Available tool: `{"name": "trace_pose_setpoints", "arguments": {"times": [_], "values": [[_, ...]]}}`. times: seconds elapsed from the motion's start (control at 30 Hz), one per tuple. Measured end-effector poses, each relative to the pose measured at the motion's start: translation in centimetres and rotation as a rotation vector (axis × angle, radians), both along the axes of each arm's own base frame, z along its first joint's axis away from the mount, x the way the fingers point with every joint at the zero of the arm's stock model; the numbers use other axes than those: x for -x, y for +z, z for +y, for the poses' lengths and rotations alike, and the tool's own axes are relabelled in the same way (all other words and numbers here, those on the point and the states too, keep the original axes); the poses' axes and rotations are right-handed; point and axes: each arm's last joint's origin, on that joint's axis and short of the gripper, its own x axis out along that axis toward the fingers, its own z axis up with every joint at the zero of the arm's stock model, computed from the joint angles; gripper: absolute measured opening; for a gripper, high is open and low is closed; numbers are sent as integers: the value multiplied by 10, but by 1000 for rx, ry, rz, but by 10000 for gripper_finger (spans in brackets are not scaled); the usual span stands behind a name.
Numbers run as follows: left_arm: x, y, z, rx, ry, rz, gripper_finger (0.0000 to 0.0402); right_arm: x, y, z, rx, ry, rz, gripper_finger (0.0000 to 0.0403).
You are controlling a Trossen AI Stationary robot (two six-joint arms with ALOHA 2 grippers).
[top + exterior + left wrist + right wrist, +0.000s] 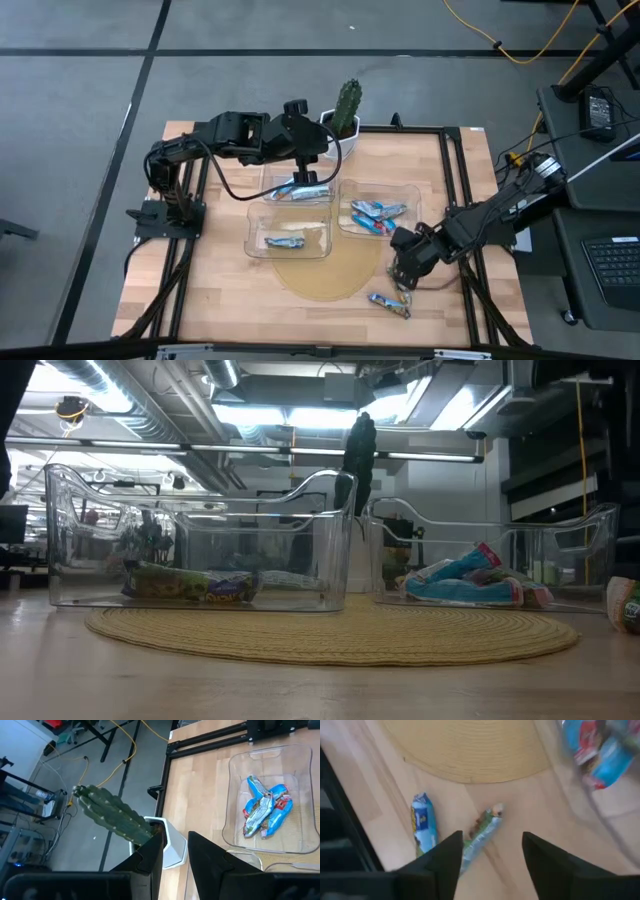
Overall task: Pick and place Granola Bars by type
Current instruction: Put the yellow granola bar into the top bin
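Observation:
Three clear bins stand around a round woven mat. The far bin [295, 187] holds a silver-blue bar [301, 191]. The near bin [288, 238] holds a brownish-green bar [284, 241], and the right bin [375, 215] holds several blue bars [374, 216]. Two more bars [390, 303] lie flat on the wood near the front edge. My right gripper [400, 268] hovers open just above them; in its wrist view the gripper [490, 857] straddles a silvery-green bar [482, 836], with a blue bar [423, 827] beside it. My left gripper [308, 172] is open and empty high above the table, pointing toward the cactus pot, as the left wrist view [175, 852] shows.
A cactus in a white pot [346, 108] stands at the far edge, right behind the far bin. The woven mat [325, 270] lies under the bins' near sides. Black rails [455, 200] frame the table. Bare wood lies to the left of the bins.

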Motion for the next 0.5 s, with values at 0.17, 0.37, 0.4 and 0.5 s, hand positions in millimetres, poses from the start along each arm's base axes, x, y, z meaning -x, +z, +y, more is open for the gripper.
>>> {"name": "trace_pose_setpoints", "arguments": {"times": [0.17,0.37,0.4,0.5], "values": [[0,0,-1,11,-14,0,84,0,-21,1,-97,-118,6,265],[0,0,-1,18,-22,0,84,1,-38,1,-155,-217,-5,288],[0,0,-1,18,-23,0,84,2,-41,0,-160,-231,-5,288],[0,0,-1,21,-25,0,84,1,-47,0,-168,-255,-3,288]]}}
